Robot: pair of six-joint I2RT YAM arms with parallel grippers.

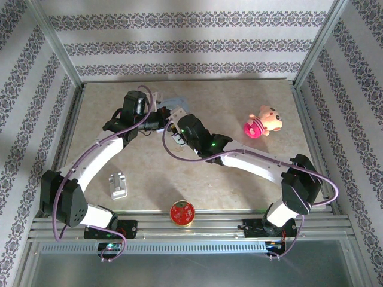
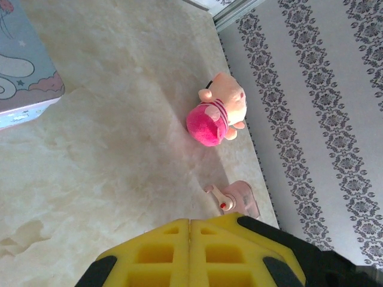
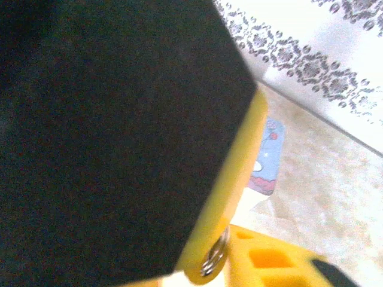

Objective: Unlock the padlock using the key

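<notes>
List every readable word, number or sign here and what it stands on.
None can be read.
The pale blue tin carries only a cartoon drawing.
The print on the round red tin is too small to make out.
The wallpaper bears ornament, no letters.

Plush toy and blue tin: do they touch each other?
Apart. The left wrist view shows the plush toy and the tin with bare table between them.

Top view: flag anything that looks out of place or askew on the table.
The round red item sits right at the table's near edge and seems to overlap the metal rail. Nothing else stands out.
</notes>
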